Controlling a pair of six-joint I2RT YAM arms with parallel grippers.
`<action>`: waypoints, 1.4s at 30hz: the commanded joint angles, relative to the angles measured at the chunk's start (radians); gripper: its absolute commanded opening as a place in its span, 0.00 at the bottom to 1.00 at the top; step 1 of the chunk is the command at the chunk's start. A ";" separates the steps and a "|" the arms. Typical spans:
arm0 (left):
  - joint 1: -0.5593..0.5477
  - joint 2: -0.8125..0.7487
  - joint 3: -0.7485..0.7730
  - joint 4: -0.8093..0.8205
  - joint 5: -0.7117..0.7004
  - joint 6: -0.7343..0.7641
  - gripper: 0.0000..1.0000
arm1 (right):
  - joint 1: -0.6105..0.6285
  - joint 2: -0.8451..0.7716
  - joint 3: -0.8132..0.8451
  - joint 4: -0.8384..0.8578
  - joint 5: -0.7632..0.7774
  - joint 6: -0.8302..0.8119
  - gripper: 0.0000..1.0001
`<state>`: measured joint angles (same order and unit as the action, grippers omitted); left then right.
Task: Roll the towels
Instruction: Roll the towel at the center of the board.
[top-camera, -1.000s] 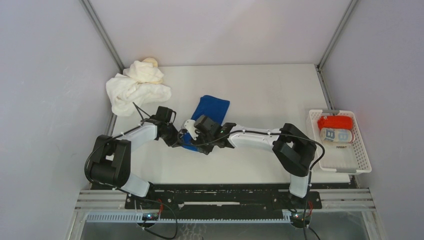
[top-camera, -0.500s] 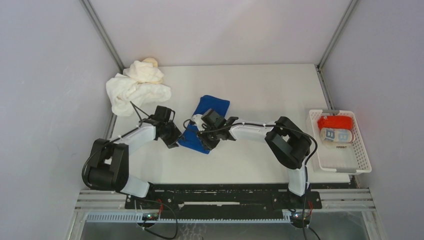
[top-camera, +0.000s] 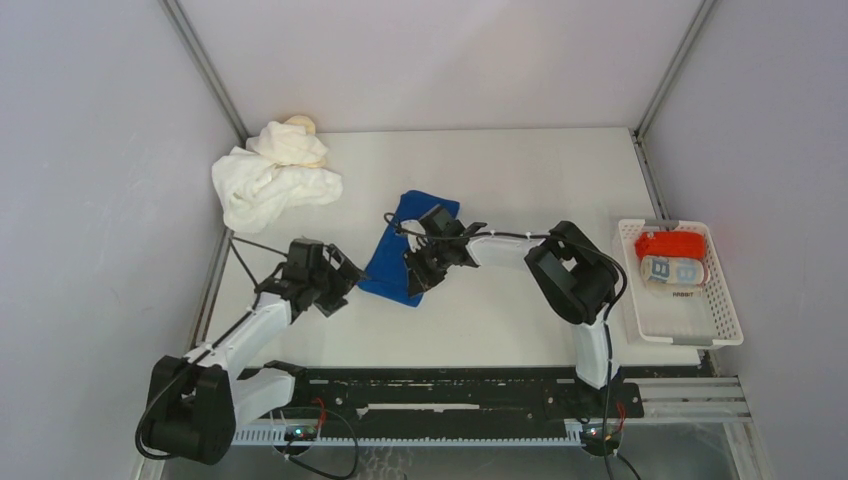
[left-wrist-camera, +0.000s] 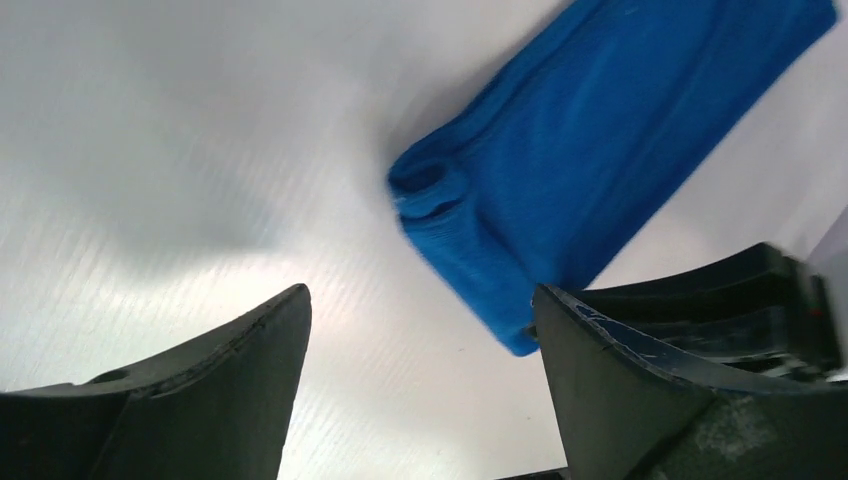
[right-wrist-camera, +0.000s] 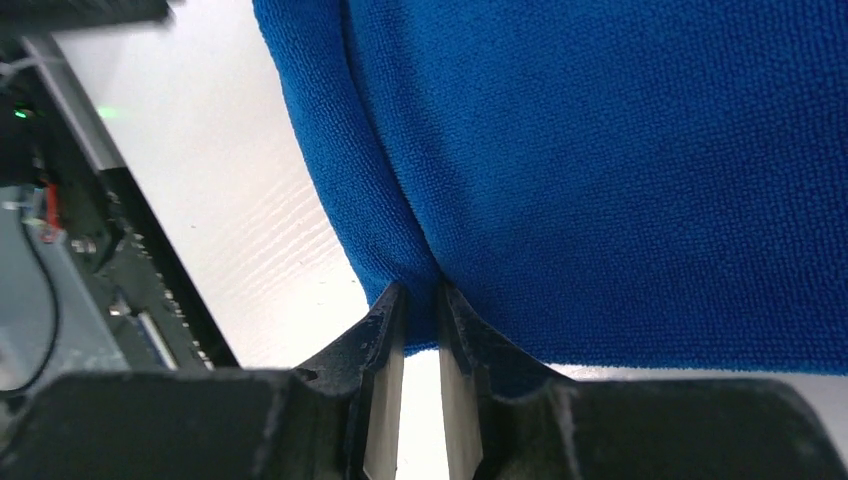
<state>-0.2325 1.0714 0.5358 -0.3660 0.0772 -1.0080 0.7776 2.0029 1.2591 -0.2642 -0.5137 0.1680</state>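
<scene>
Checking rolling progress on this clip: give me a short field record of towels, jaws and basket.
blue towel: lying on the table, near end curled over
right jaws: shut on blue towel's edge
left jaws: open, empty, beside the blue towel
white towels: unrolled heap, far left corner
basket: holds red roll and patterned roll
</scene>
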 joint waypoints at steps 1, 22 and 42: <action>0.005 -0.042 -0.104 0.113 0.051 -0.075 0.86 | -0.043 0.078 -0.001 -0.035 -0.053 0.079 0.18; 0.016 0.089 -0.215 0.435 0.090 -0.199 0.56 | -0.103 0.178 -0.001 -0.017 -0.191 0.186 0.16; 0.012 0.271 -0.127 0.357 0.061 -0.170 0.38 | -0.075 0.094 0.008 -0.009 -0.150 0.141 0.21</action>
<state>-0.2211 1.3029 0.3702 0.1055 0.1875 -1.2121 0.6712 2.1216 1.2819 -0.2054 -0.8158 0.3874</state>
